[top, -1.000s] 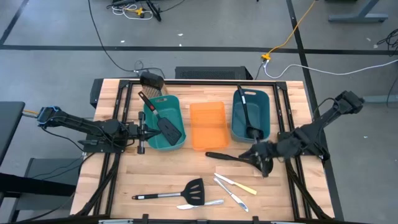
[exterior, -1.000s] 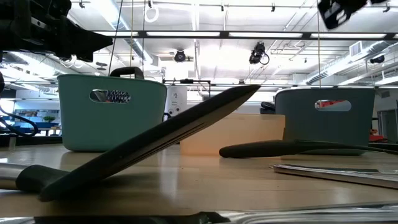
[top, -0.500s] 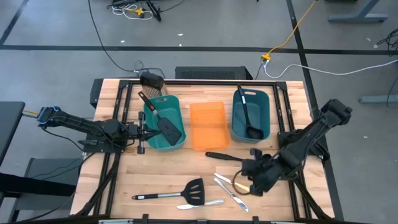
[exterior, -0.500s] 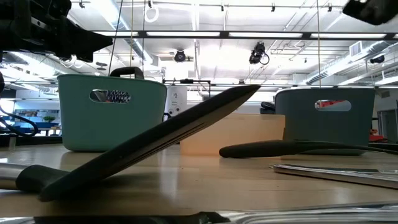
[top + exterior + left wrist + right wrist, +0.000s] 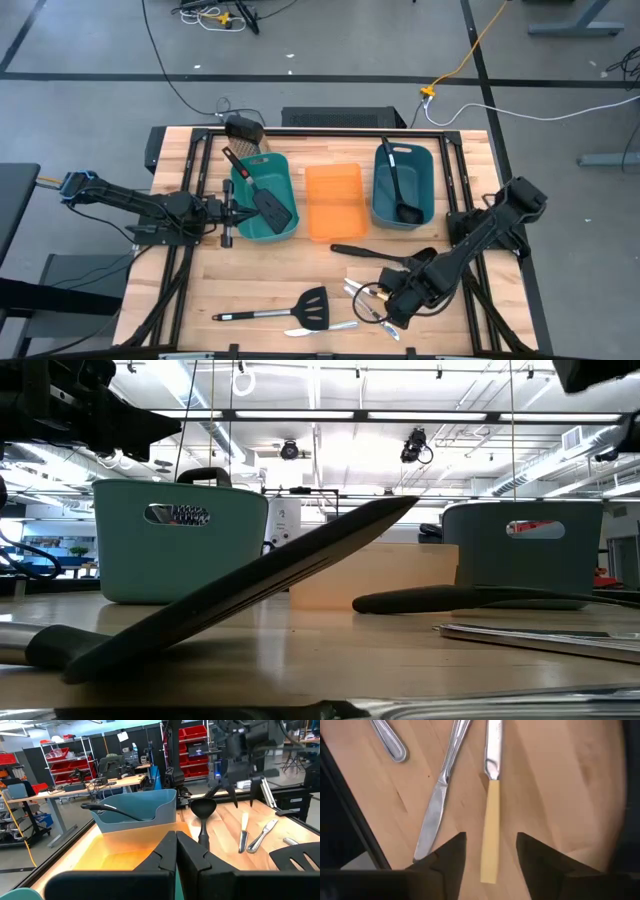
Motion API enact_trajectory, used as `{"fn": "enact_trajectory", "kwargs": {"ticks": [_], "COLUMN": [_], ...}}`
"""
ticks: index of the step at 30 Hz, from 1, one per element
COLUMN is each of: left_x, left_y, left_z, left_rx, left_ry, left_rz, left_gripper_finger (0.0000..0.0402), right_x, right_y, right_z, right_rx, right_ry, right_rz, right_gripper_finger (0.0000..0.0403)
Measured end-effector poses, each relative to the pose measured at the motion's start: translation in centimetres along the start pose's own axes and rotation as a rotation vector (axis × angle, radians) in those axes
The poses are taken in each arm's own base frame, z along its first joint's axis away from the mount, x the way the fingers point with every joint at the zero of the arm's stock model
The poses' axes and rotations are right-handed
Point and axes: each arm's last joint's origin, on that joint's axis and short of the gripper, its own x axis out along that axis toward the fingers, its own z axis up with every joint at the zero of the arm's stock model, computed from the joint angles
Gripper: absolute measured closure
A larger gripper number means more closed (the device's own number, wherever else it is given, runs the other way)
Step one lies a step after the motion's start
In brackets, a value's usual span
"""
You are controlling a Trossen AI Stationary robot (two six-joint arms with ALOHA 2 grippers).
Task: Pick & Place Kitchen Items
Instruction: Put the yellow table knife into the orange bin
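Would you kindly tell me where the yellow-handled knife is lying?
The yellow-handled knife lies flat on the table's front right, beside a silver knife, directly under the open right hand.

Silver knife crowds yellow-handled knife; other side clear.

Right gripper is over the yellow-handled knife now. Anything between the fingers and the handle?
Nothing visible. The right gripper is open, with the yellow-handled knife lying bare on the table and its handle lined up with the gap between the fingers. A silver knife lies close beside it, near one finger.
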Motion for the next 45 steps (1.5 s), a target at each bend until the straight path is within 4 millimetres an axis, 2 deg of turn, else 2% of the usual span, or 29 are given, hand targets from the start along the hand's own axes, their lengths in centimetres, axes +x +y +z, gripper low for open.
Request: {"fn": "enact_trajectory", "kwargs": {"ticks": [3,8,19,28,36,45], "left_x": [0.0,0.0,0.0,0.0,0.0,0.0], "left_y": [0.0,0.0,0.0,0.0,0.0,0.0], "left_z": [0.0,0.0,0.0,0.0,0.0,0.0], "left_rx": [0.0,0.001,0.001,0.001,0.001,0.003], "left_ry": [0.0,-0.001,-0.001,-0.001,-0.001,0.002], "left_rz": [0.0,0.0,0.0,0.0,0.0,-0.001], "left_gripper_finger": [0.0394,0.0394,0.0394,0.0394,0.0394,0.0394], "right_x": [1.5,3.5,6.3,6.7,6.9,8.0], "right_y": [0.3,0.8,1.2,1.1,0.5,-0.6], "right_z": [0.0,0.0,-0.7,-0.7,0.3,-0.5], "right_rx": [-0.001,-0.003,-0.045,-0.115,-0.16,-0.147], "right_ry": [0.039,0.08,0.111,0.105,0.138,0.135], "right_rz": [-0.013,-0.025,-0.083,-0.103,-0.09,-0.068], "right_gripper_finger": [0.0202,0.0202,0.0221,0.0245,0.0272,0.0335]}}
